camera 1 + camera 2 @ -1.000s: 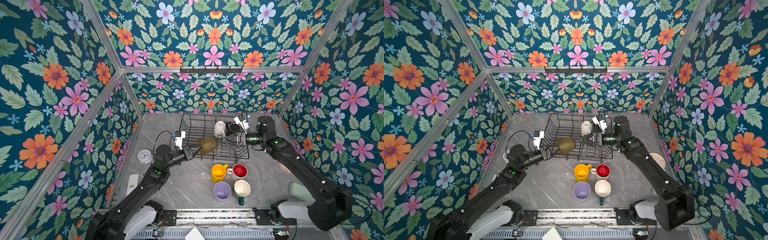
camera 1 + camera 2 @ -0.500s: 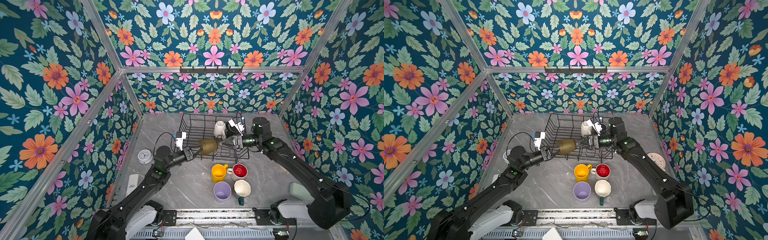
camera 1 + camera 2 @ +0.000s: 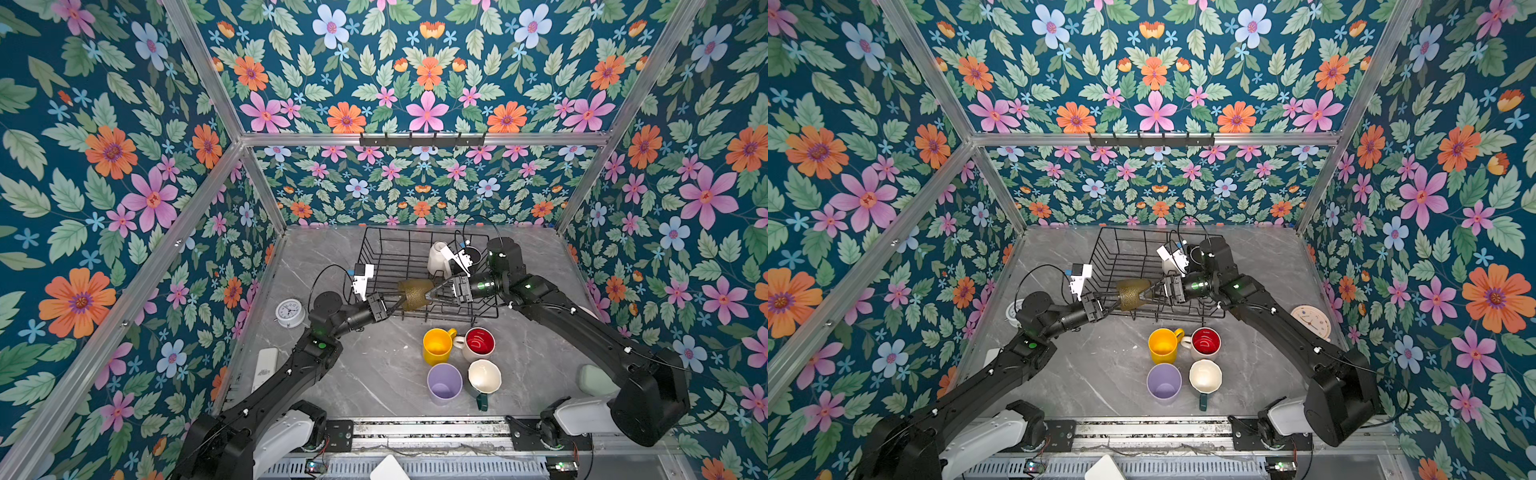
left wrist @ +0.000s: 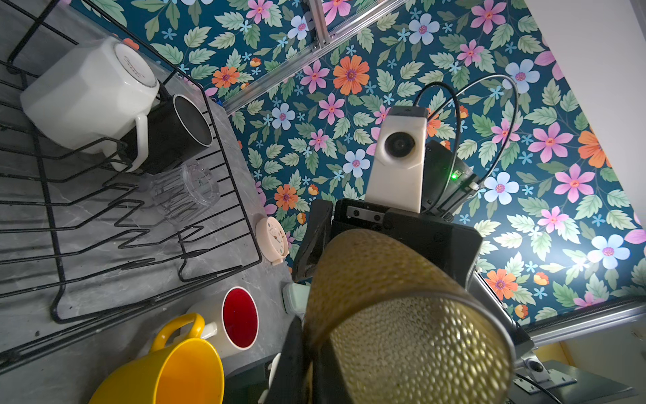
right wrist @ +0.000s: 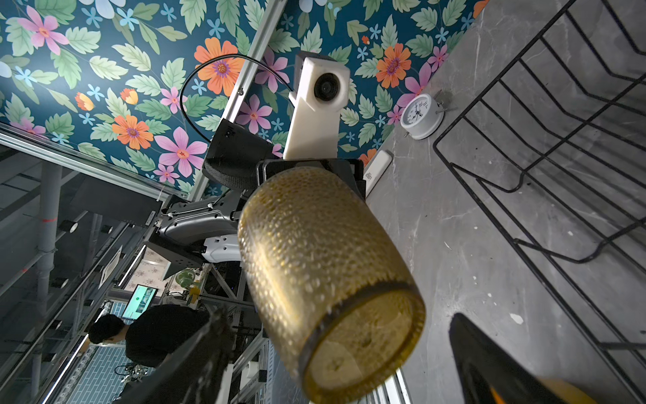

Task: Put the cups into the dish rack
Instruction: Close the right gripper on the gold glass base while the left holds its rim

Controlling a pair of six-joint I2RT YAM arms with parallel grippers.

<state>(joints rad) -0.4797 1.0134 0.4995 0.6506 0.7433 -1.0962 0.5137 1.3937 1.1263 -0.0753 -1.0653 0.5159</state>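
The olive-amber glass (image 3: 413,294) hangs on its side over the dish rack (image 3: 376,249) at its 6 o'clock edge; the left gripper (image 3: 392,302) is clamped tight on its rim; the right gripper (image 3: 432,293) stands spread wide astride the base, apparently not touching. This looks like a handover; next the right must close before the left lets go.

The white mug (image 3: 437,257), black mug (image 3: 472,254) and clear glass (image 4: 185,192) fill the rack's 2 o'clock corner; upright dividers crowd the rest. The yellow mug (image 3: 436,345), red-inside mug (image 3: 480,343), lilac tumbler (image 3: 444,383) and cream-inside mug (image 3: 484,376) wait at 6 o'clock; a clock (image 3: 289,311) stands at 8 o'clock.
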